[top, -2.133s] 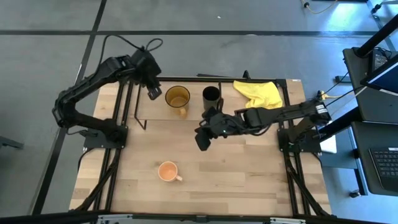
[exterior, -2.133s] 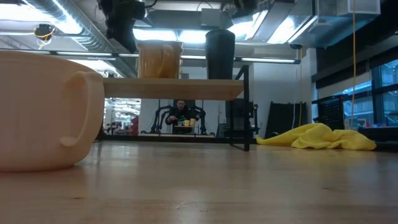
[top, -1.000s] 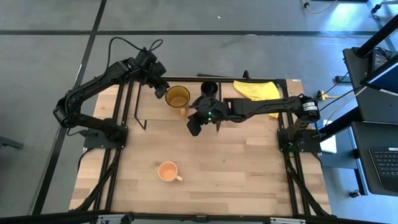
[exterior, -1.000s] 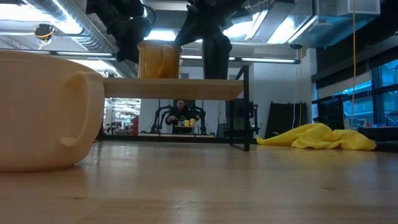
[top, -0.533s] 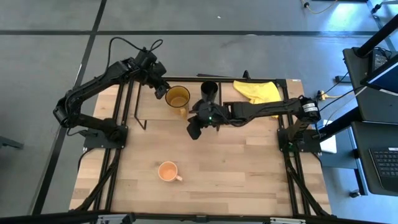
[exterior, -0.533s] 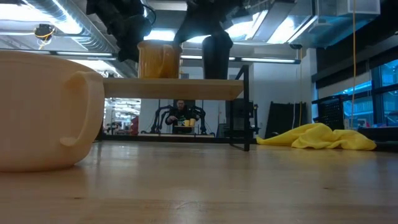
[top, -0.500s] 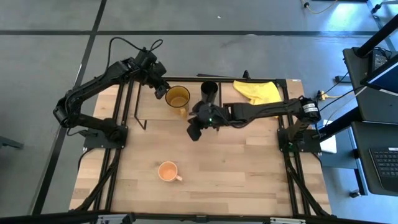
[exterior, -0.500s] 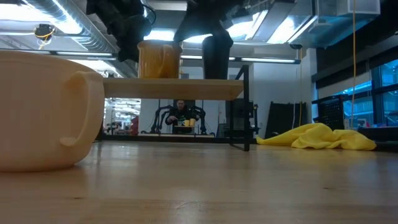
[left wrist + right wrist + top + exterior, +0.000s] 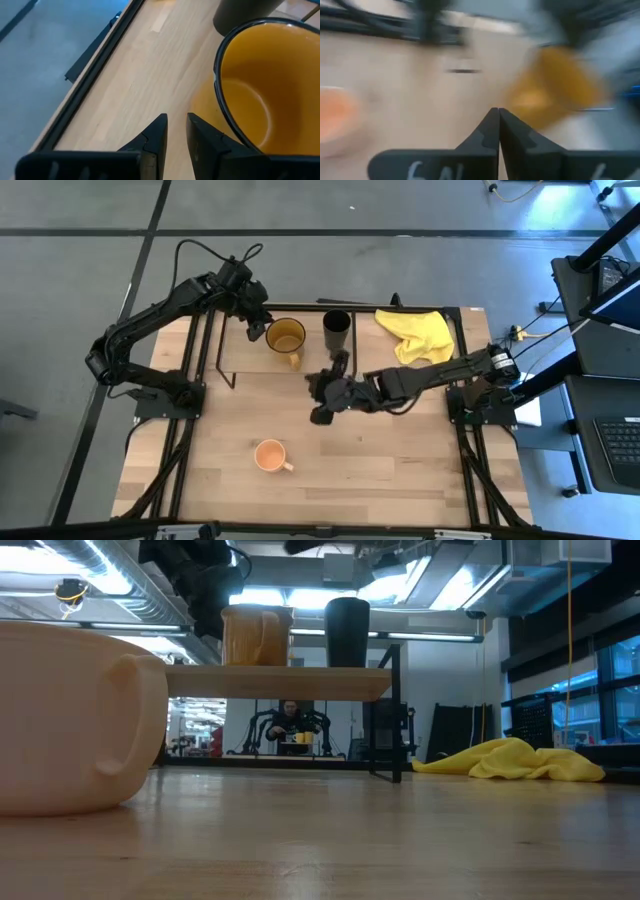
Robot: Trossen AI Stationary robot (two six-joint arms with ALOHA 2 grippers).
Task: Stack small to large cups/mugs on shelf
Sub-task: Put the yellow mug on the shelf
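The amber-yellow mug and the small black cup stand upright side by side on the shelf's wooden board. The peach-orange mug stands on the table near its near edge. My left gripper is a little open, over the board on the amber mug's left side. My right gripper is shut and holds nothing. It hangs over the table in front of the shelf, pointing left. My left gripper has one finger close beside the amber mug's outer wall, coming down at a slant from the table's far left. Whether it touches the wall I cannot tell.
A crumpled yellow cloth lies at the far right, beside the shelf's right end. The shelf's thin black rods stand at its ends. Bare wood stretches between the shelf and the peach-orange mug.
My right gripper has drawn back from the black cup toward the table's near edge and has left the cup in the low view; its wrist view is blurred by motion. The black cup stays upright on the board.
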